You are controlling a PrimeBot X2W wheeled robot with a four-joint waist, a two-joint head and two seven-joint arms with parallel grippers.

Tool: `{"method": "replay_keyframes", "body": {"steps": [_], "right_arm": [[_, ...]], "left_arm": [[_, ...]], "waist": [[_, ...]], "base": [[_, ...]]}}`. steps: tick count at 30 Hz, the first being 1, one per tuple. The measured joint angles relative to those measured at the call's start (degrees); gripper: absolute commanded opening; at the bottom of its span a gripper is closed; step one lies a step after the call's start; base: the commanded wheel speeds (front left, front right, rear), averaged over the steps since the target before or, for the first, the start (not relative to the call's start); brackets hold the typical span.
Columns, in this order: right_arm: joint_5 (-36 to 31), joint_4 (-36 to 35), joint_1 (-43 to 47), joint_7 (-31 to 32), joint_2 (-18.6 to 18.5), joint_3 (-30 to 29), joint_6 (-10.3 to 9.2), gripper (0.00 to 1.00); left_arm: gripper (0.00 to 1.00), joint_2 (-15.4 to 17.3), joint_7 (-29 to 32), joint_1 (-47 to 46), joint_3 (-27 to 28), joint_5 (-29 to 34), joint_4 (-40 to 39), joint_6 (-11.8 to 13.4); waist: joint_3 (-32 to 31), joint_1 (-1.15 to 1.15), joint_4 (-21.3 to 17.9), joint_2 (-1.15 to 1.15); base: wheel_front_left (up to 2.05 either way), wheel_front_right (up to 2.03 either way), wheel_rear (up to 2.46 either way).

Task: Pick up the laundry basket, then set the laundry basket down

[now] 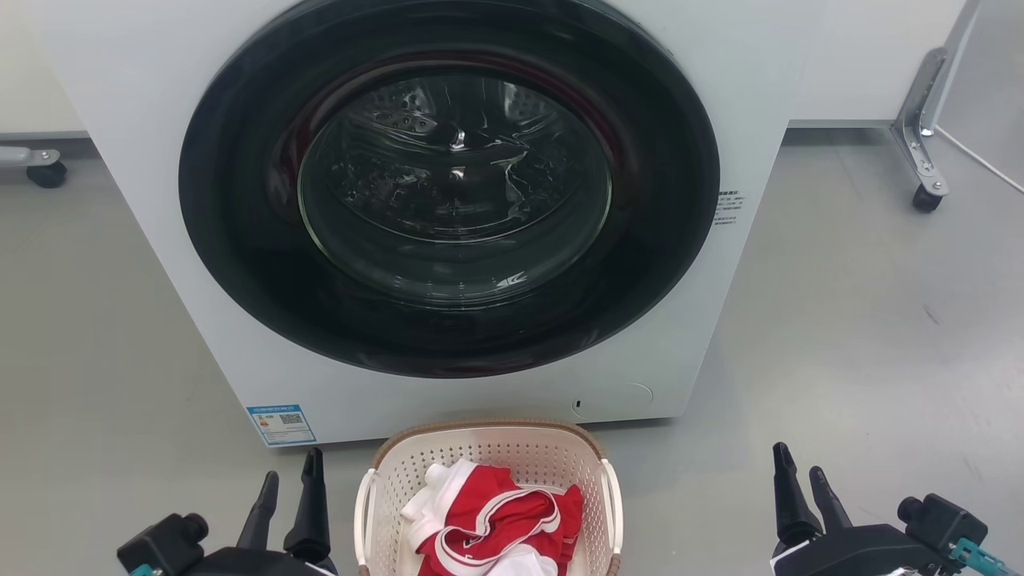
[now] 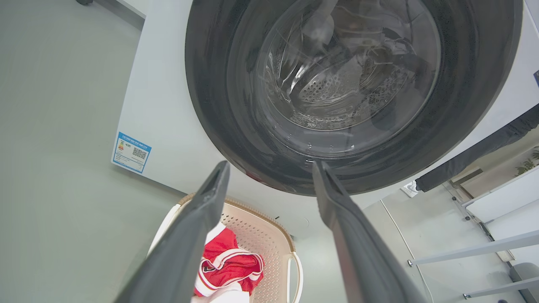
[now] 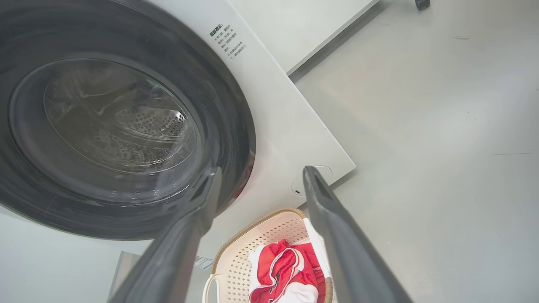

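Plastic, stiff and probably light, makes up the laundry basket [image 1: 488, 446], which sits on the floor [image 1: 840, 320] just before the washer [image 1: 480, 394], between the left gripper [image 1: 292, 468] and right gripper [image 1: 798, 462], both spread and empty. Its white side handles [image 1: 616, 504] look the best holds.

Looks like lab/test bay staged as laundry corner. Front-load washer [image 1: 448, 200] standing free on bare grey floor [image 1: 864, 320], energy label [image 1: 281, 424] on front. Laundry basket [image 1: 488, 430] with red-white clothes [image 1: 492, 520] before washer. Metal frame [image 1: 920, 104] on caster [image 1: 926, 198] at right, second caster [image 1: 46, 174] at left.
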Motion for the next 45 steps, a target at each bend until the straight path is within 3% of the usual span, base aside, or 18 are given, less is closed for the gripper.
{"method": "replay_keyframes", "body": {"steps": [45], "right_arm": [[-35.3,-2.5,0.1,-9.0,-0.1,9.4,-6.2,1.0]], "left_arm": [[1.0,-0.4,-9.1,2.9,-4.7,38.5,-4.1,6.0]], "waist": [[-0.3,-0.01,-0.1,0.0]], "base": [[0.0,0.0,0.0]]}}
